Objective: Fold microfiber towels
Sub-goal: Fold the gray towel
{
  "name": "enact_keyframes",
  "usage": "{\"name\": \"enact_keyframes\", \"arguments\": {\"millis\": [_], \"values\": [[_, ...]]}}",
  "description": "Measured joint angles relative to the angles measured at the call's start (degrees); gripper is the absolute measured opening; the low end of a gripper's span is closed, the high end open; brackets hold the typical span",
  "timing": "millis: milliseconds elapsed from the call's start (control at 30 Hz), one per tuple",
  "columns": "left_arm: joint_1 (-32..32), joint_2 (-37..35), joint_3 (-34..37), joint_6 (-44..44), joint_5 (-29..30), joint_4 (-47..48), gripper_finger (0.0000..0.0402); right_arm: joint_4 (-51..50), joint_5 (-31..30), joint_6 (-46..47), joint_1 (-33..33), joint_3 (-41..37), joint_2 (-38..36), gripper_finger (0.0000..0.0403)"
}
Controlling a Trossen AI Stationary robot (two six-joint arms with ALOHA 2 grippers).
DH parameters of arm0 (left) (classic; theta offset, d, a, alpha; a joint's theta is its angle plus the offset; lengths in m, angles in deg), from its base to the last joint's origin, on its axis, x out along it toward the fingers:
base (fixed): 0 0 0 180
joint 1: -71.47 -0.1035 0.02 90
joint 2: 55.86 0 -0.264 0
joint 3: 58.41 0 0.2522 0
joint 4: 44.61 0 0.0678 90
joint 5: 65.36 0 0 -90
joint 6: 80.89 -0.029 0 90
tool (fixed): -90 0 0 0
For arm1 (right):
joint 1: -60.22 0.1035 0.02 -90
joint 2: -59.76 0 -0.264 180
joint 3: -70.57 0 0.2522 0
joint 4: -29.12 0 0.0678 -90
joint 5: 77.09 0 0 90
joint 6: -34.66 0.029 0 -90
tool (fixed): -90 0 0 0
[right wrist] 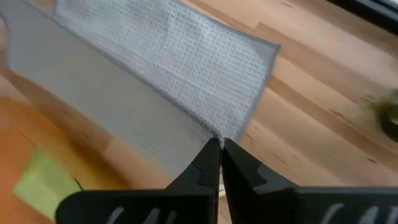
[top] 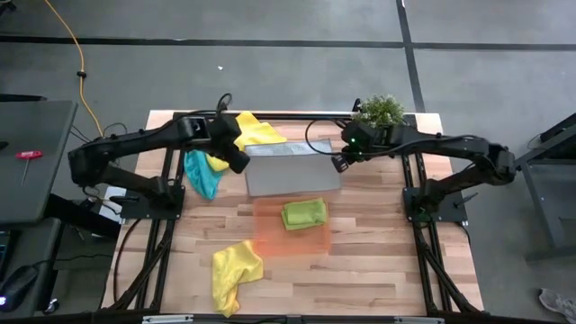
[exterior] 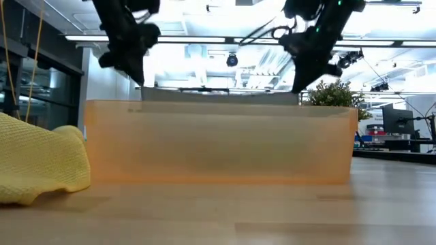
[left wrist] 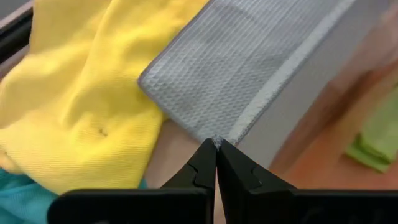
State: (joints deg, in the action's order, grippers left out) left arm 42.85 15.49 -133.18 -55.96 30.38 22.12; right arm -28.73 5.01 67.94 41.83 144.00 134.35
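A light grey microfiber towel (top: 292,169) lies at the table's far middle, with one long edge raised between my two grippers. My left gripper (top: 243,164) is shut on its left corner and my right gripper (top: 339,164) on its right corner. Beside the left gripper are a yellow towel (top: 258,131) and a teal towel (top: 203,176), both lying crumpled on the wood. A folded lime green towel (top: 304,213) rests on the orange tray (top: 290,238). Another yellow towel (top: 236,270) lies crumpled near the front edge. My left gripper pinches the grey towel's corner (left wrist: 217,140) between its two fingers, slanting down from the table's left. The corner is lifted; the rest of the towel slopes down to the table. My right gripper pinches the opposite corner (right wrist: 216,138) of the same edge between its two fingers, slanting down from the right. The edge (exterior: 218,91) runs straight and taut between the two grippers, above the table.
A small potted plant (top: 379,110) stands at the far right, close behind my right arm. In the low view the orange tray's wall (exterior: 218,139) fills the middle. Bare wood lies to the tray's right and near side.
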Motion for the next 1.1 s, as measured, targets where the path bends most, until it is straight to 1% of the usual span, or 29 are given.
{"name": "enact_keyframes", "arguments": {"millis": [100,167,300,400,500,600,767,933,1100], "values": [[-0.35,3.20,0.00,-0.10,-0.22,-0.01,0.0000,6.18,0.90,0.57,-1.05,-3.72,0.18,0.0000],[0.07,5.55,0.00,-0.10,-0.03,-0.03,0.0000,8.44,0.94,1.63,-1.58,-5.86,0.58,0.0000],[1.29,9.93,0.02,0.27,3.53,-0.77,0.0000,11.93,1.00,2.81,-1.89,-9.03,1.99,0.0000],[1.75,12.42,0.02,0.75,6.69,-2.76,0.0000,13.49,-0.20,2.81,-1.88,-9.64,4.40,0.0000],[1.77,14.27,0.02,1.73,7.55,-4.80,0.0000,16.76,-2.09,2.46,-2.17,-9.64,7.02,0.0000],[1.79,16.00,0.02,1.94,9.38,-5.95,0.0000,19.92,-2.55,2.63,-2.96,-9.61,9.44,0.0000],[1.57,17.93,0.07,2.22,13.59,-5.60,0.0000,21.81,-3.95,2.71,-4.11,-9.61,12.40,0.0000],[0.84,18.05,0.07,3.43,19.58,-6.14,0.0000,24.98,-4.32,2.53,-5.66,-9.61,14.32,0.0000],[-0.91,18.05,0.07,2.69,20.22,-6.32,0.0000,28.71,-4.01,2.69,-7.52,-9.61,16.82,0.0000]]}}
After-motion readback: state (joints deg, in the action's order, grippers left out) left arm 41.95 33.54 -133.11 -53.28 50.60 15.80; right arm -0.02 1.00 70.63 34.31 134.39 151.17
